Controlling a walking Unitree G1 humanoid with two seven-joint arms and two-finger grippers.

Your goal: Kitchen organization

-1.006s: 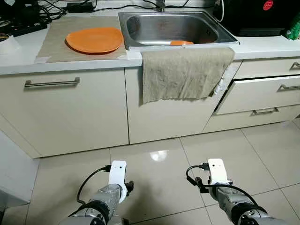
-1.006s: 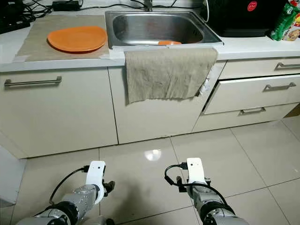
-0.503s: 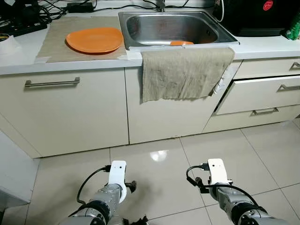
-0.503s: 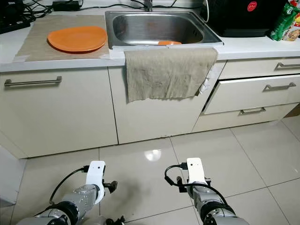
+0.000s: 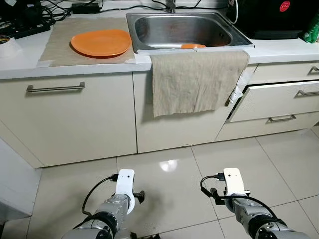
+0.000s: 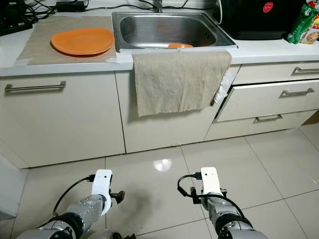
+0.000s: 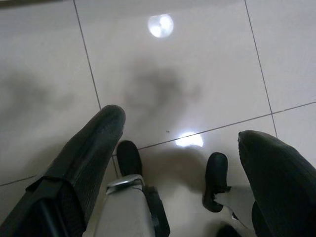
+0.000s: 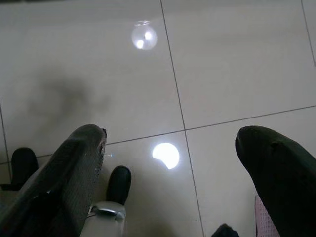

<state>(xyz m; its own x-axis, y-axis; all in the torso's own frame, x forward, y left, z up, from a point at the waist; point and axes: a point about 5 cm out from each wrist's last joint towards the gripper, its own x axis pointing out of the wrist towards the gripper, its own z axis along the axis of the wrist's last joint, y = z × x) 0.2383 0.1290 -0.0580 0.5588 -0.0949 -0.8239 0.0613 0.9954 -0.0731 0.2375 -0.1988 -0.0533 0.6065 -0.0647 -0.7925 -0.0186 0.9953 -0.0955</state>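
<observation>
An orange plate lies on a beige mat on the counter left of the steel sink. A second orange item rests inside the sink at its front edge. A beige cloth hangs over the sink's front, down the cabinet face. Both arms are held low over the tiled floor, far from the counter: left arm, right arm. In the wrist views my left gripper and right gripper stand open with only floor between the fingers.
Right of the sink, a drawer stands tilted ajar. A black appliance and a green packet sit on the right counter, cables at the back left. My black feet show on the glossy tiles.
The cloth's lower edge hangs a little lower than a second ago. Both arms have barely shifted, and the plate and sink are unchanged.
</observation>
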